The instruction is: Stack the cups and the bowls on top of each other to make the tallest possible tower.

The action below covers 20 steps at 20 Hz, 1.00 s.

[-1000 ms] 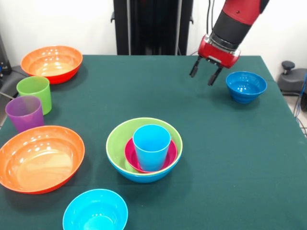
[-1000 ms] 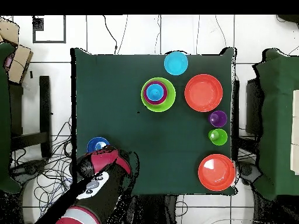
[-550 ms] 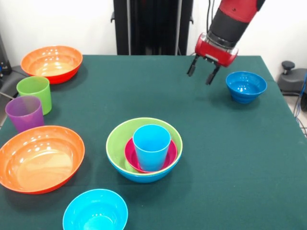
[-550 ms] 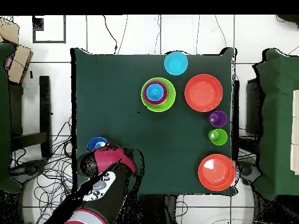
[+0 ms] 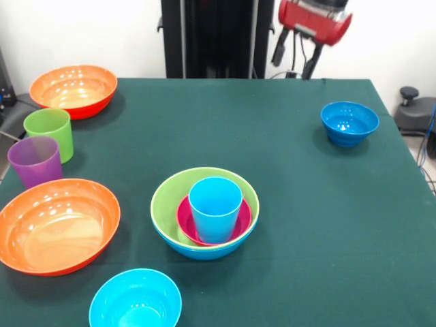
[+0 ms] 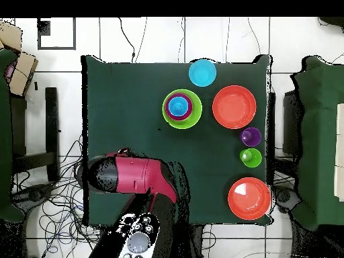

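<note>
Gripper (image 5: 294,61) now higher — fingers apart

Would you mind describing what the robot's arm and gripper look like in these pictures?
The gripper has two slim black fingers under a glossy red, rounded housing. Thin dark cables hang behind them. From overhead, the arm is a bulky red shell with a black rounded end, and a grey-and-white joint with round buttons nearer its base.
</note>
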Motion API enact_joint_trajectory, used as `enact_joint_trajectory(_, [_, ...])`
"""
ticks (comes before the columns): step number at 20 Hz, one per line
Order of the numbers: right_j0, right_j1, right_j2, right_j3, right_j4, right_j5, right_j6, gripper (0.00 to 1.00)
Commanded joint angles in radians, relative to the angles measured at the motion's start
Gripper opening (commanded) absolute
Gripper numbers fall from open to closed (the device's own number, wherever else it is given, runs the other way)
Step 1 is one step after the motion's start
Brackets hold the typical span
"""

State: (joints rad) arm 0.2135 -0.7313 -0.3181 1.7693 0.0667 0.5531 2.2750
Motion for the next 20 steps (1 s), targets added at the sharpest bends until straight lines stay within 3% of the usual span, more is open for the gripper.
enact_joint_trajectory(1, [0.011,-0.034,0.142,-0.094,0.053,0.137,0.083,1.00])
enact_joint_trajectory(6, [0.082,0.038,0.110,-0.080,0.053,0.024,0.165,1.00])
enact_joint_trajectory(12, [0.160,0.107,0.058,-0.101,0.038,0.006,0.198,1.00])
enact_joint_trajectory(16, [0.138,0.099,0.096,-0.028,0.035,-0.055,0.132,1.00])
enact_joint_trajectory(20, [0.042,0.113,0.186,0.074,0.015,-0.190,0.043,1.00])
